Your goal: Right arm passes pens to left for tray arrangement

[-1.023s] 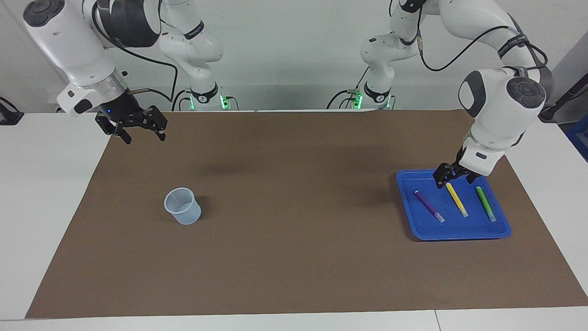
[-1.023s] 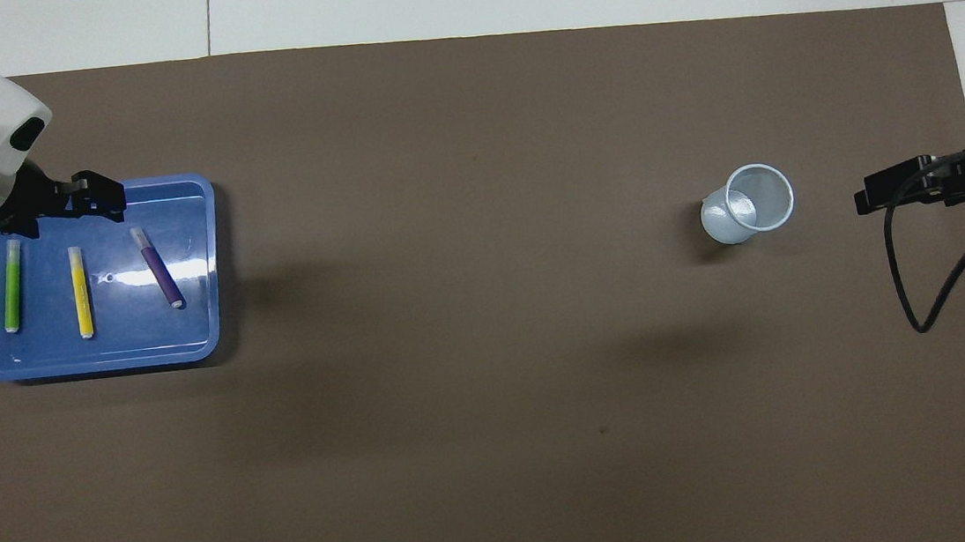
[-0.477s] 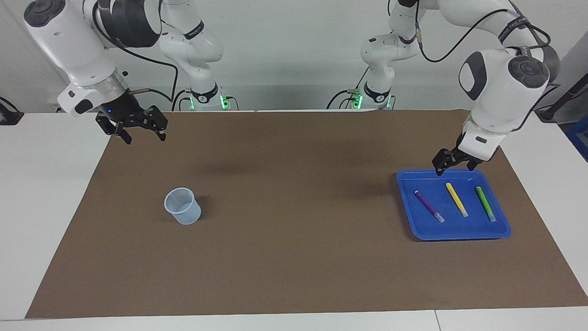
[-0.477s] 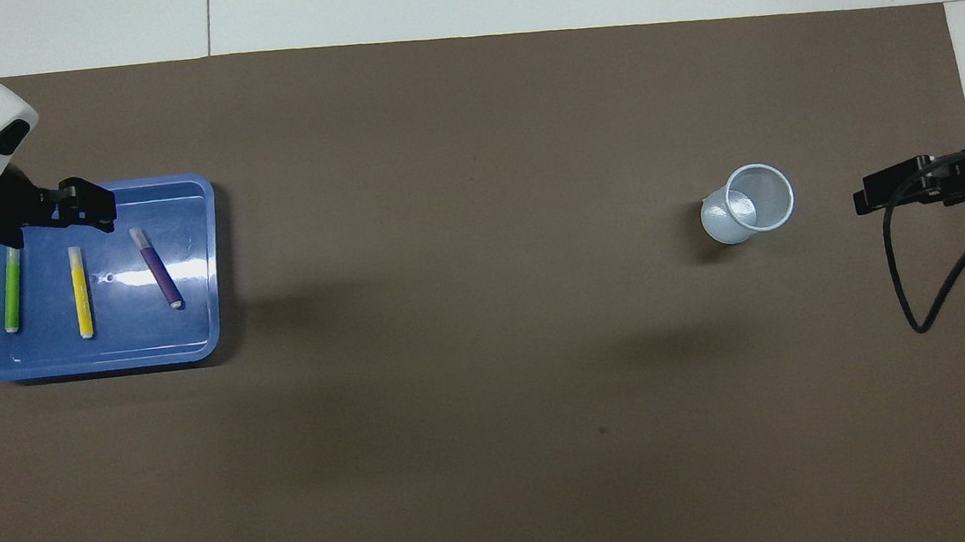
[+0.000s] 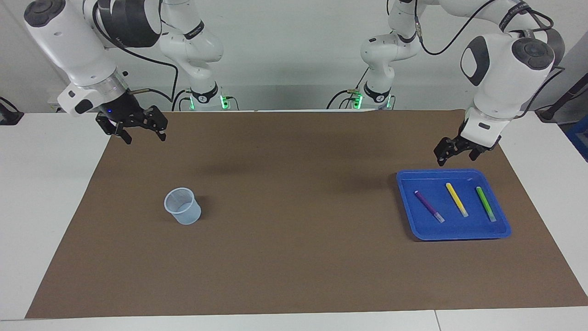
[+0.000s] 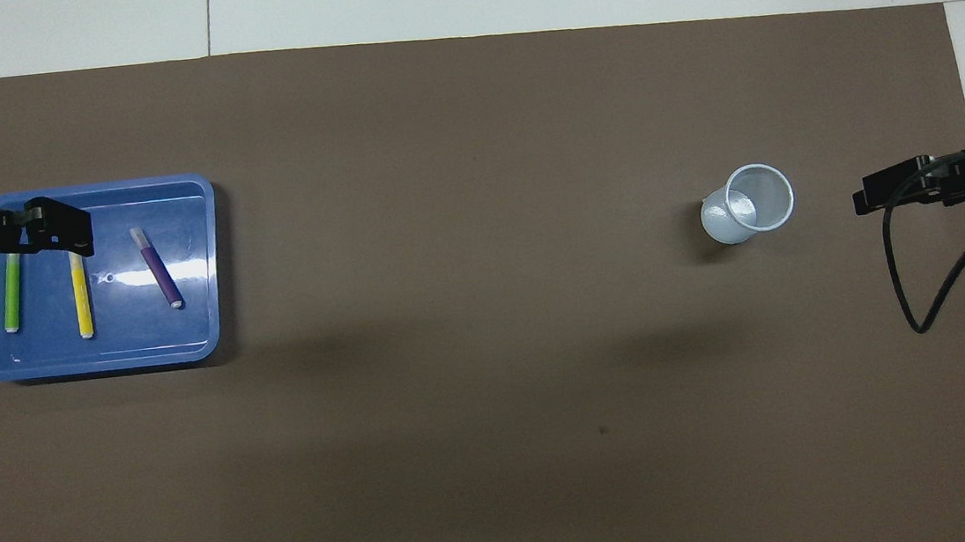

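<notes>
With all three pens (image 5: 455, 202) lying apart in the tray (image 5: 406, 202), arrangement appears complete; my left gripper (image 5: 455, 154) hangs wide and empty above the tray, my right gripper (image 5: 140, 131) likewise wide, waiting.

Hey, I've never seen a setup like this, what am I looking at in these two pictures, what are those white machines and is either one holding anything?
Those are two white robot arms at a table covered with a brown mat, each ending in a black two-finger gripper. One picture is taken from across the table, facing the robots; the other looks steeply down from above their own end, so the sides appear swapped between them.

Toward the left arm's end lies a blue tray with three pens in it, side by side and apart: a purple pen, a yellow pen and a green pen. Toward the right arm's end stands a small clear cup, apparently empty.

The left gripper hangs open in the air over the tray. The right gripper waits open over the mat. Neither holds anything.
</notes>
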`<state>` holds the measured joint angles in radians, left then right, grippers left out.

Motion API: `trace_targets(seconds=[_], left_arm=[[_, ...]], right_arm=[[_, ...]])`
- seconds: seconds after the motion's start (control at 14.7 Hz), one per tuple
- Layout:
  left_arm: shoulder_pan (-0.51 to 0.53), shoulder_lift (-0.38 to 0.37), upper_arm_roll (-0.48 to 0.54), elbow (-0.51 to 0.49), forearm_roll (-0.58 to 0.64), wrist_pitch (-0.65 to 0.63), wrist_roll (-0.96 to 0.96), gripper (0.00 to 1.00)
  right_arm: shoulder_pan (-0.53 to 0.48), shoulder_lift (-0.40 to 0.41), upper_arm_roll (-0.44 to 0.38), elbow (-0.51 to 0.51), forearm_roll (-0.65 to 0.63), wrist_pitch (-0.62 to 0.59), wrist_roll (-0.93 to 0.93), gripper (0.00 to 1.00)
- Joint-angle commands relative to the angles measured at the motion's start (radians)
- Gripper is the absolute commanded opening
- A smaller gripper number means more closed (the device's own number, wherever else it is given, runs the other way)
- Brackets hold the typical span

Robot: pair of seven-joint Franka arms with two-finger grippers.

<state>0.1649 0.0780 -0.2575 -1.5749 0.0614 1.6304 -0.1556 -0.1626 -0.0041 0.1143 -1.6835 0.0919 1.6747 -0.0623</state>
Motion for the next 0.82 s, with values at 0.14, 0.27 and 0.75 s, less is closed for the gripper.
trace_targets(seconds=[0.14,0.27,0.75], left_arm=[[-0.008,-0.061,0.000,-0.019,-0.022,-0.093,0.004,1.00],[-0.014,-0.082,0.001,-0.031,-0.023,-0.112,0.002,1.00],[-0.039,-0.126,0.001,-0.112,-0.023,-0.076,-0.001,1.00]], right_arm=[[-0.003,-0.025,0.007,-0.035,-0.020,0.026,-0.013,1.00],[-0.005,-0.025,0.007,-0.033,-0.020,0.020,-0.017,1.00],[-0.003,-0.025,0.007,-0.035,-0.020,0.030,-0.014,1.00]])
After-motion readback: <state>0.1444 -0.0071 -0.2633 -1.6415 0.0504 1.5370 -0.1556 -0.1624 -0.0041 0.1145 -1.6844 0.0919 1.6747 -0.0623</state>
